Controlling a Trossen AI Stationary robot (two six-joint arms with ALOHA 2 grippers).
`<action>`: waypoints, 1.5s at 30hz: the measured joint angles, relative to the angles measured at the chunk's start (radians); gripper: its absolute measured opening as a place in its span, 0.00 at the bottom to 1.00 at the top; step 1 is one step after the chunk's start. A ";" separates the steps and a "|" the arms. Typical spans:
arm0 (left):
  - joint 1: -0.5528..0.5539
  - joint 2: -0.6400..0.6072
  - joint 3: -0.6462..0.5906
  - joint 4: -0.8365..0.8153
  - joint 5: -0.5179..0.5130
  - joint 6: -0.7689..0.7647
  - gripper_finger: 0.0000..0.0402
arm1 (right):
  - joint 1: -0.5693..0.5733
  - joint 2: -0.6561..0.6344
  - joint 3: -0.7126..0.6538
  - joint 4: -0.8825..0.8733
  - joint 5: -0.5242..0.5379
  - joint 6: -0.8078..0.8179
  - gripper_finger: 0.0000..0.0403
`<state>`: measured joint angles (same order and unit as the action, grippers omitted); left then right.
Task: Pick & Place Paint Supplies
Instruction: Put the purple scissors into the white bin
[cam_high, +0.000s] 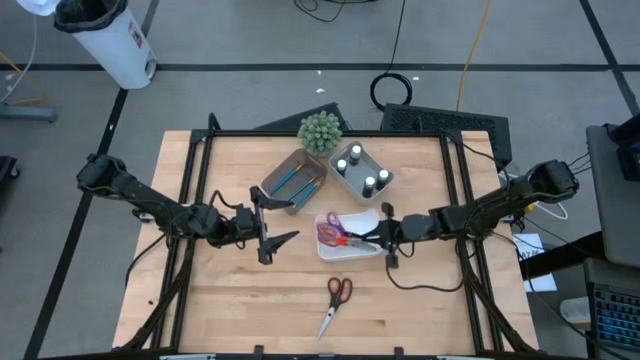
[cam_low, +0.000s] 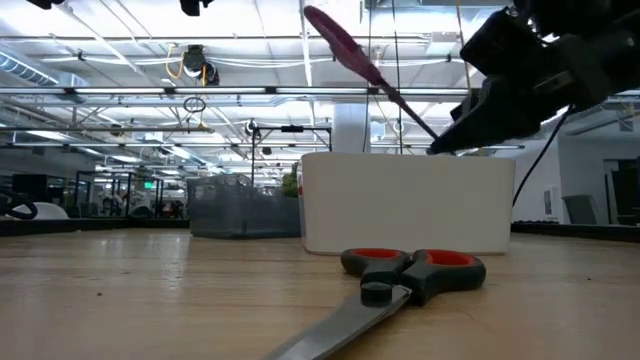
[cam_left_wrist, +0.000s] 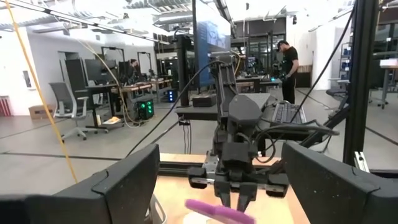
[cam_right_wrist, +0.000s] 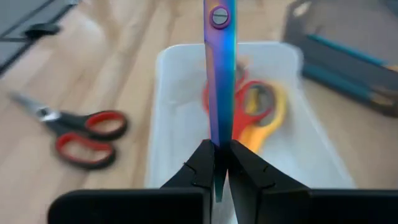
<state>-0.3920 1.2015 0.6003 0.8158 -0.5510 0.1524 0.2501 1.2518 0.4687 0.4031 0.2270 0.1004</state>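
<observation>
Right gripper clamps purple scissors over white tray — left gripper apart.

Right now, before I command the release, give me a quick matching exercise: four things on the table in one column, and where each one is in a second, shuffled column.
Things:
1. purple-handled scissors
2. red-handled scissors
3. white-capped bottles
4. blue brushes

Places:
A. in the brown tray
B. flat on the bare table, near the front edge
C. clamped by the blades in the right tool, over the white tray
D. standing in the pale blue-grey tray

Pairs: 1-C, 2-B, 3-D, 4-A
</observation>
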 joint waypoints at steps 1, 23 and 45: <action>0.000 0.000 0.000 -0.003 0.000 0.000 0.85 | 0.000 0.000 -0.004 0.002 -0.022 0.000 0.03; 0.000 0.000 0.000 -0.005 0.001 0.000 0.83 | -0.001 -0.001 -0.010 -0.121 -0.071 0.048 0.06; 0.000 0.001 0.000 -0.012 0.002 -0.005 0.85 | -0.001 0.009 -0.010 0.132 -0.019 0.089 0.35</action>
<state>-0.3920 1.2020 0.6003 0.8037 -0.5490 0.1478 0.2489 1.2610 0.4591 0.5354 0.2084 0.1895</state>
